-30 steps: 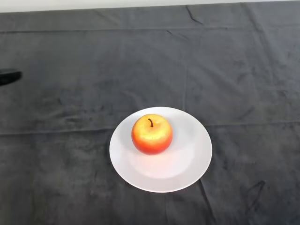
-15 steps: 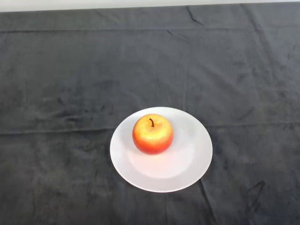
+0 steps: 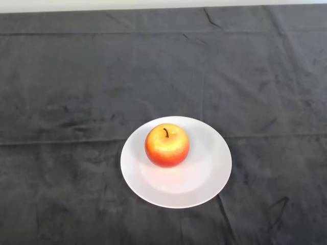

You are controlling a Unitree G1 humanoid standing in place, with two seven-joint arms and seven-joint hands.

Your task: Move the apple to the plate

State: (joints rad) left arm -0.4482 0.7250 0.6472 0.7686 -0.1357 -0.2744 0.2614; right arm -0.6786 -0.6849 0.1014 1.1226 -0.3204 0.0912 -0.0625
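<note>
A red and yellow apple (image 3: pixel 167 145) with a dark stem stands upright on a white round plate (image 3: pixel 204 176). It sits left of the plate's middle, toward the far side. The plate lies on the dark cloth at the lower centre of the head view.
The dark cloth (image 3: pixel 102 76) covers the whole table, with a few creases. A pale strip of the table's far edge (image 3: pixel 102 5) shows along the top.
A dark fingertip at the left edge one second ago has left the view. The apple and plate have not moved.
</note>
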